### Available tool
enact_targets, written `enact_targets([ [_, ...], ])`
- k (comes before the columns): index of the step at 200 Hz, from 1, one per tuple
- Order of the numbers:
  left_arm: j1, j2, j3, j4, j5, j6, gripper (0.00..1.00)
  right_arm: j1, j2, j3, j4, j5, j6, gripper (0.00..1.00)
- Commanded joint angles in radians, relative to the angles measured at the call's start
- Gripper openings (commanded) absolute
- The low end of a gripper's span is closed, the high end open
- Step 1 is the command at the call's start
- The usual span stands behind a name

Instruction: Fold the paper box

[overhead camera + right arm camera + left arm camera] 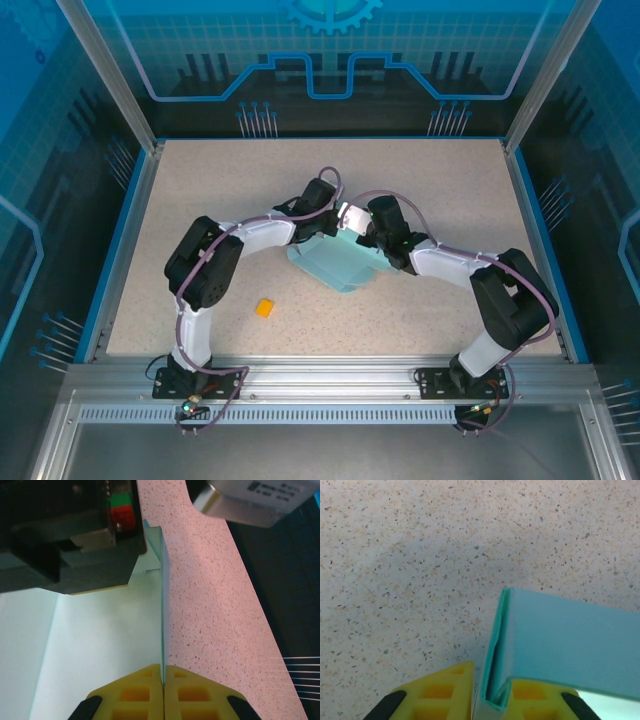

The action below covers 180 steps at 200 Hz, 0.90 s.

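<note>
The paper box lies mid-counter, btw. the two arms. The left hand pinches a doubled side wall at its corner. The right hand is pressed together on a thin upright panel. I judge approx. half done: some walls are raised and creased, but the shape looks open, not yet a closed box. The remaining flaps/tabs prob. need tucking. An orange block lies apart.

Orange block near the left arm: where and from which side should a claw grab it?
I'd grip the orange block across two opposite flat sides, coming down from above. It lies low on the table, apart from the paper box, and sits diagonally, so turn the claw to match.
</note>
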Motion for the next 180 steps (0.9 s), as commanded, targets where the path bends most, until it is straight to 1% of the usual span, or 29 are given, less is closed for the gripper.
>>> enact_targets([
  [1,0.068,-0.020,-0.031,0.083,-0.056,-0.014,0.21,0.002,-0.014,-0.010,-0.048,-0.024,0.027,0.00],
  [86,0.067,-0.069,-0.118,0.151,0.071,0.009,0.40,-0.005,-0.009,0.001,-0.052,-0.012,0.034,0.00],
  [107,0.068,-0.077,-0.131,0.153,0.109,0.009,0.44,-0.005,-0.006,0.002,-0.055,-0.008,0.036,0.00],
  [165,0.067,-0.107,-0.185,0.157,0.168,0.022,0.56,-0.005,-0.007,0.002,-0.049,-0.002,0.038,0.00],
  [180,0.067,-0.112,-0.191,0.150,0.182,0.031,0.58,-0.005,-0.007,0.003,-0.048,-0.001,0.039,0.00],
])
